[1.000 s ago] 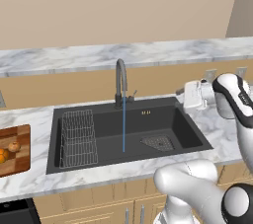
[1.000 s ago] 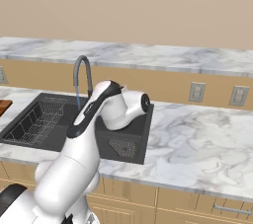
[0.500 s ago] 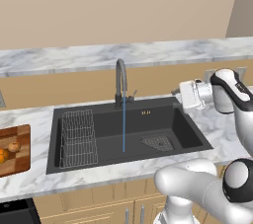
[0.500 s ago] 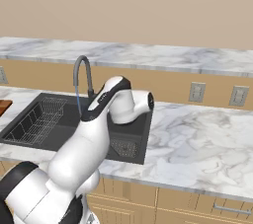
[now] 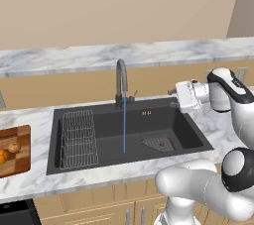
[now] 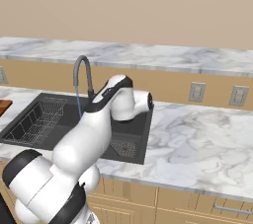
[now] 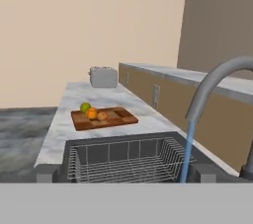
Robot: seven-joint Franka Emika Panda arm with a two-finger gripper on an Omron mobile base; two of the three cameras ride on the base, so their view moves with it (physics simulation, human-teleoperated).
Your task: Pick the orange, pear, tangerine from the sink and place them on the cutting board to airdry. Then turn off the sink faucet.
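Hand view: fruit drying on cutting board | I'm holding gripper spread beside running faucet, lining up its lever

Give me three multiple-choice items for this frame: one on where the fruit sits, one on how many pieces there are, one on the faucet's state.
1. Where is the fruit?
A. in the sink
B. on the cutting board
C. in the wire rack

2. How many pieces of fruit show in the hand view?
A. one
B. two
C. three

3. The sink faucet is:
A. running
B. off
C. dripping onto the counter

Answers: 1 B, the fruit rests on the cutting board left of the sink. 2 C, the pear plus two orange fruits. 3 A, a blue stream falls from the sink faucet.
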